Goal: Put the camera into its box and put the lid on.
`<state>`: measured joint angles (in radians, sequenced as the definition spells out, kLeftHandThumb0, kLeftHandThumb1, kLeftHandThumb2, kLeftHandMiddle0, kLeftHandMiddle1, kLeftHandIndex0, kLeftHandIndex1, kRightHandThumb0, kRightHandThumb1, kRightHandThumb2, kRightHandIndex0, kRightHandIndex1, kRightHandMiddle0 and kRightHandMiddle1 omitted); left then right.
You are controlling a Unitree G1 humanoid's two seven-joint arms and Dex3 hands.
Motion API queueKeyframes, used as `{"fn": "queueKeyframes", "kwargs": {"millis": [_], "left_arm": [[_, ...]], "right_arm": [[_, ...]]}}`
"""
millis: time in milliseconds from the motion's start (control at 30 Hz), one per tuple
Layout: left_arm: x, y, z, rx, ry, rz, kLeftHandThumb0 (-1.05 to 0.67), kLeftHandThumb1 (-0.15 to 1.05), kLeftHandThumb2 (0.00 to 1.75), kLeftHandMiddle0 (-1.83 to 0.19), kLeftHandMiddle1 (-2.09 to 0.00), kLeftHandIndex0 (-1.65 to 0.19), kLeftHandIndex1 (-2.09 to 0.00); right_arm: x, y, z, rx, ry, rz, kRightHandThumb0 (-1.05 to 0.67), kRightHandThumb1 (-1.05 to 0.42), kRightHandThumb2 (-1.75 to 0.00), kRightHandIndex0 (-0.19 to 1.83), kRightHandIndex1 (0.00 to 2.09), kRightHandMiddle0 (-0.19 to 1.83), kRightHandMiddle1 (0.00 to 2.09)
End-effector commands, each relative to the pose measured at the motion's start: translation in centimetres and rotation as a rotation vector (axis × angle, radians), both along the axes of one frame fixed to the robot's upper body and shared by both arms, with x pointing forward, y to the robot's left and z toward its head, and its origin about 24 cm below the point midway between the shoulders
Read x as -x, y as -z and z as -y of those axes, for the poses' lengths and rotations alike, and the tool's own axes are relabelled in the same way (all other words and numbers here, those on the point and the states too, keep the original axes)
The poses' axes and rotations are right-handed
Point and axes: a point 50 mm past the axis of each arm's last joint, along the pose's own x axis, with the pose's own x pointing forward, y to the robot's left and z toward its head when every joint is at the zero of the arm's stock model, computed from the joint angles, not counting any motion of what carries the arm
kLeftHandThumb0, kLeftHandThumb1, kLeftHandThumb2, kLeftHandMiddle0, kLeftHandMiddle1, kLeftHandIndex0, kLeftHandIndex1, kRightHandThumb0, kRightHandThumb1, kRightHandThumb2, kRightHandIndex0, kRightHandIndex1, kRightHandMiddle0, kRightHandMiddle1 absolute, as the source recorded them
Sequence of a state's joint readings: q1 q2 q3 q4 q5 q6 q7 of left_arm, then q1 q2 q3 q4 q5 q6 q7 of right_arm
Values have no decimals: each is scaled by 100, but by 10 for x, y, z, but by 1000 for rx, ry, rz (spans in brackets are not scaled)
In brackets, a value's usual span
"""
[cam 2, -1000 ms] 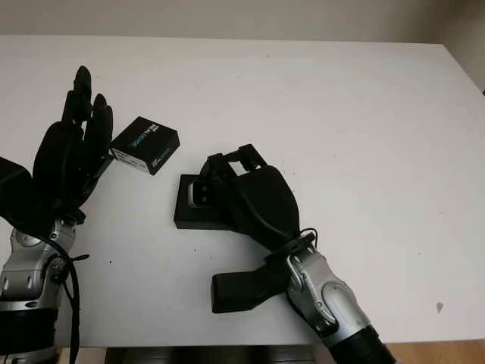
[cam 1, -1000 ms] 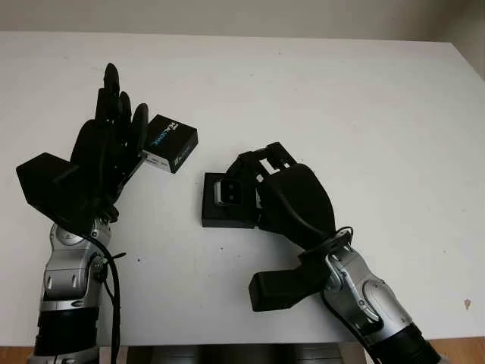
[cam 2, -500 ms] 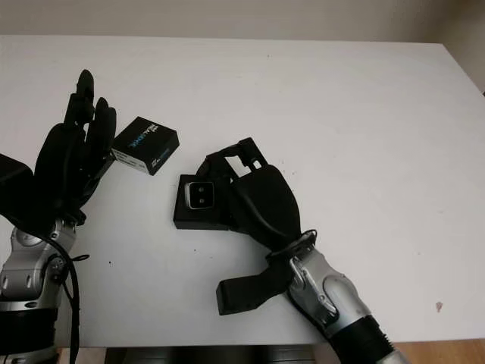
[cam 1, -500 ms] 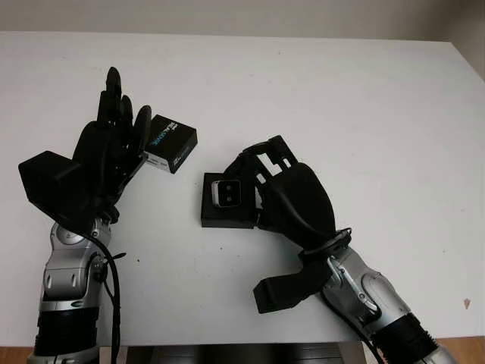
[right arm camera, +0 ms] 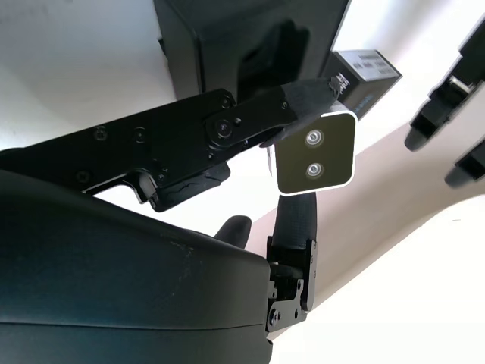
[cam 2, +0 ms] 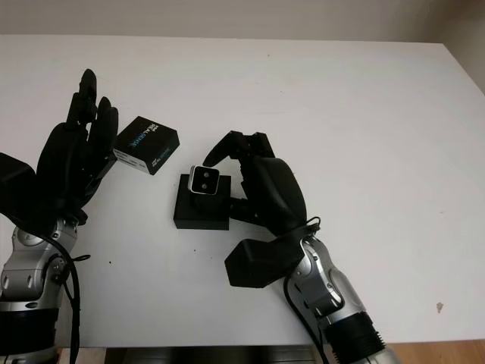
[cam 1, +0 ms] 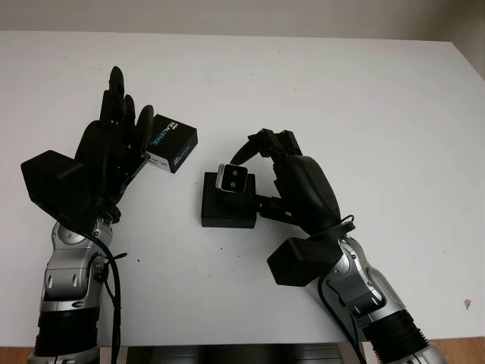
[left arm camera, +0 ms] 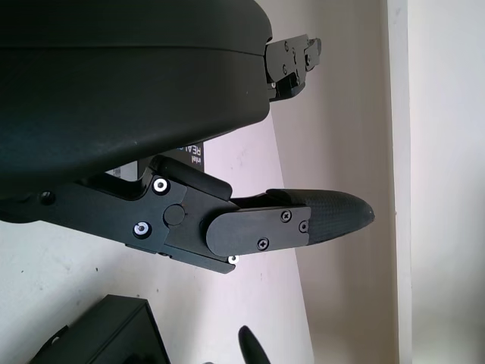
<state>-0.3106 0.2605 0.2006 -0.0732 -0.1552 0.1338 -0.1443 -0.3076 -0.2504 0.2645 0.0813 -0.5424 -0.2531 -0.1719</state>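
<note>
right hand (right arm camera: 299,152) pinching silver camera (right arm camera: 315,155), black box (right arm camera: 227,38) beyond

A lab-like test bench: plain white table (cam 1: 341,98) against a bare wall (cam 1: 227,15)

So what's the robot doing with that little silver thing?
That's a small camera, and the robot's right hand is pinching it in its fingers just above an open black box on the white table. It isn't down inside the box yet. The left hand is open, right next to the box's lid, which sits a bit off to the side, still waiting to go on.
</note>
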Motion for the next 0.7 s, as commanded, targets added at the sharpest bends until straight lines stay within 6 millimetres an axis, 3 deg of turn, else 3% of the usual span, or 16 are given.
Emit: {"fn": "queueKeyframes", "kwargs": {"millis": [0,367,667], "left_arm": [[2,0,1,-6,4,12,-72,105,50,19,0,19,0],[2,0,3,6,0,5,-72,105,48,19,0,19,0],[1,0,5,15,8,8,-73,105,49,19,0,19,0]], "right_arm": [[0,-13,1,-48,-12,16,-32,-104,-8,-7,105,12,192],[-4,-31,12,-78,-93,-188,-38,-105,-13,-5,93,13,191],[-15,-42,19,-38,-135,-384,-46,-105,-11,13,56,23,195]]}}
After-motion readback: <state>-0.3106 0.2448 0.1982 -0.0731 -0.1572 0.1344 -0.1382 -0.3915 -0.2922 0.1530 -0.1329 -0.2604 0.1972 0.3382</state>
